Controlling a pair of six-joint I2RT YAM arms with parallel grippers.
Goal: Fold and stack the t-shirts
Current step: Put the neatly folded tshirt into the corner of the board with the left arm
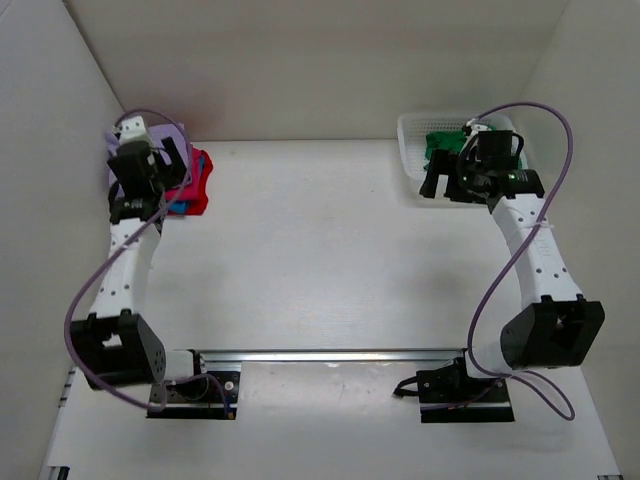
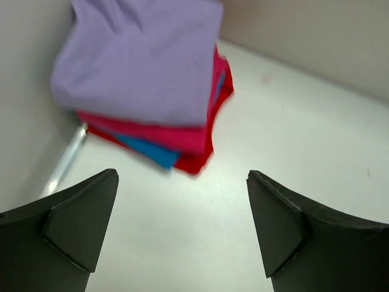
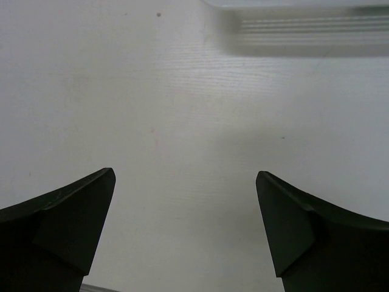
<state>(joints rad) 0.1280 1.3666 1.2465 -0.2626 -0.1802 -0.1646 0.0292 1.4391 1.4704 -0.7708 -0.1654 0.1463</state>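
Left wrist view: stack of folded t-shirts in the far left corner of the table (image 1: 320,240), close to the wall. Lilac purple t-shirt (image 2: 140,61) on top, magenta pink t-shirt (image 2: 176,137) beneath, then blue t-shirt (image 2: 152,152), red t-shirt (image 2: 197,159) lowest. Left jaws spread wide, empty, near the stack. Top external view: green t-shirt (image 1: 440,145) in white lattice basket (image 1: 408,130), far right corner. Right jaws spread, empty, over bare table beside the basket.
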